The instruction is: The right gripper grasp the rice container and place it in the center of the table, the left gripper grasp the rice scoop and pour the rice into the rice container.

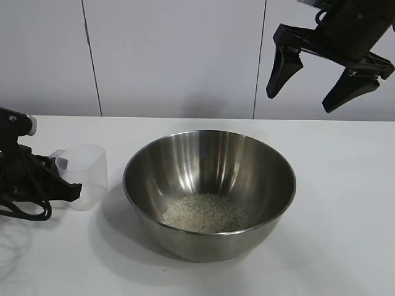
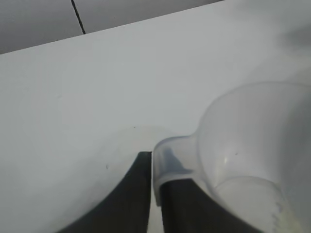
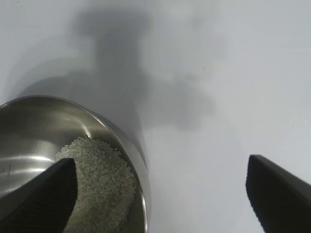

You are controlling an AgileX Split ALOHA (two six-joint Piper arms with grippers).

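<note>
Rice [image 1: 207, 213] is heaped in the bowl [image 1: 210, 161]; the scoop [image 1: 85, 174] handle is flanked by the left gripper [image 2: 154, 194], grip undeterminable; the right gripper [image 1: 315, 83] is held released above the desk [image 1: 345, 203]

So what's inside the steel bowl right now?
A pale heap of rice lies on the bottom of the rice container. The grains cover the bowl's floor beneath them; nothing else shows inside.
</note>
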